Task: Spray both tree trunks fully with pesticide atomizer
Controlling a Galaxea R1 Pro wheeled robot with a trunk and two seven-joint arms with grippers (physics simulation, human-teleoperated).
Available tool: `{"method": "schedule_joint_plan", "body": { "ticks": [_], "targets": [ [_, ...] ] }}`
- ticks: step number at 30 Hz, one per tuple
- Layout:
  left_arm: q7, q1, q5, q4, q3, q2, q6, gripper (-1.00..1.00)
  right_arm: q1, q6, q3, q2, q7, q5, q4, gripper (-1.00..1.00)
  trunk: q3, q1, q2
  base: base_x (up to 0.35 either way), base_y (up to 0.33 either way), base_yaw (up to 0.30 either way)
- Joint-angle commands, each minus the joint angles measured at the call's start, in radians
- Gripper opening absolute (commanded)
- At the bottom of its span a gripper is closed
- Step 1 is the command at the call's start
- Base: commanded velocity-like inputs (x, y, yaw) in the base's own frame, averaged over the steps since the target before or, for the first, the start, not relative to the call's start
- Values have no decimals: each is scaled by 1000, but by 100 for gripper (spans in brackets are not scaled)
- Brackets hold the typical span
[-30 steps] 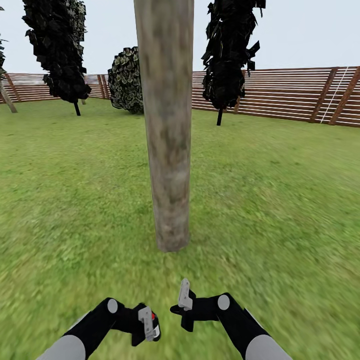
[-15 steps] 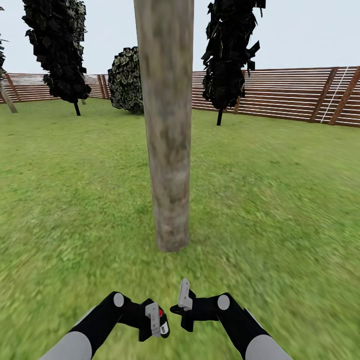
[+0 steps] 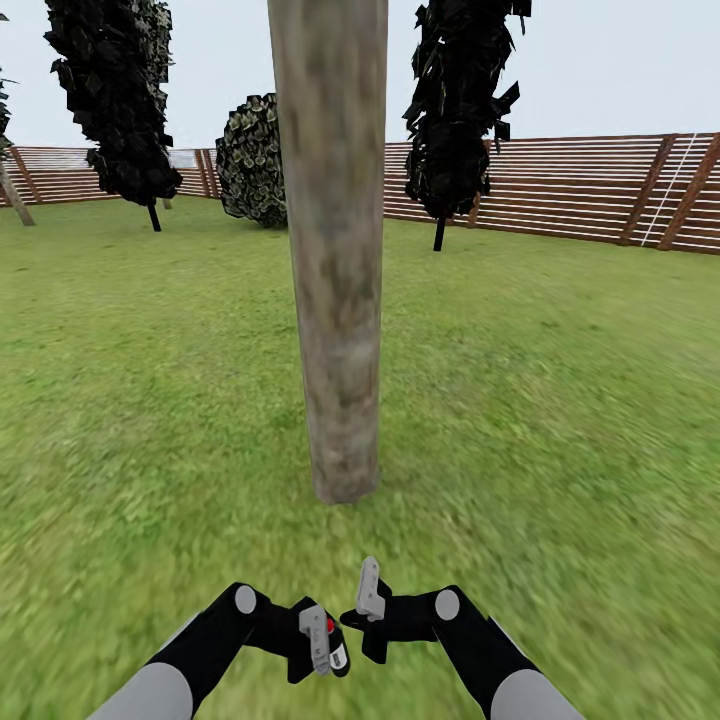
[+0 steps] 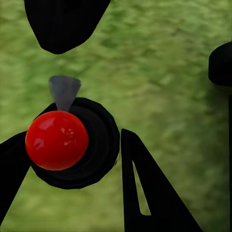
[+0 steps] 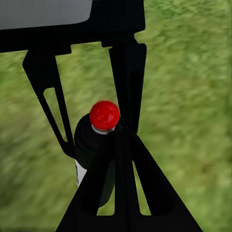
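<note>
Green grass (image 3: 560,400) spreads across the whole garden, and nearest of all the two arms are seen low over it. The left gripper (image 3: 318,645) is closed around the pesticide atomizer (image 3: 332,655), a small dark bottle with a red cap and a white label; in the left wrist view the cap (image 4: 56,140) is seen from above, with dark fingers (image 4: 145,193) pressed against the bottle's sides. The bottle is carried off the ground and near the body's middle, presumably so that its nozzle can be turned toward the trunk ahead. Just to its right, the right gripper (image 3: 368,610) is held empty with its jaws closed (its wrist camera looks past them at the atomizer (image 5: 96,145)). Beyond both grippers, in the middle of the lawn, the tree trunk (image 3: 335,300) stands upright, well apart from the bottle; no spray is seen on the bark. Farther off, dark-leaved trees (image 3: 460,110) and a shrub (image 3: 250,160) stand before the slatted wooden fence (image 3: 560,190).
</note>
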Motion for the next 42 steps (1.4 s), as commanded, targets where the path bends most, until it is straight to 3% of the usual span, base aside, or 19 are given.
{"method": "schedule_joint_plan", "body": {
  "ticks": [1, 20, 28, 42],
  "targets": [
    [-1, -1, -9, -1, 1, 0, -11, -100, 0, -5, -1, 0, 1, 9, -1, -100, -1, 0, 0, 0, 0, 0],
    [-4, -1, -2, -1, 3, -2, -11, -100, 0, -5, -1, 0, 0, 9, -2, -100, -1, 0, 0, 0, 0, 0],
    [-4, -1, -2, -1, 3, -17, -12, -100, 0, -5, -1, 0, 0, 9, -2, -100, -1, 0, 0, 0, 0, 0],
    [-3, 2, 0, 8, 7, -11, -14, -100, 0, -5, -1, 0, 0, 9, -1, -100, -1, 0, 0, 0, 0, 0]
  ]
}}
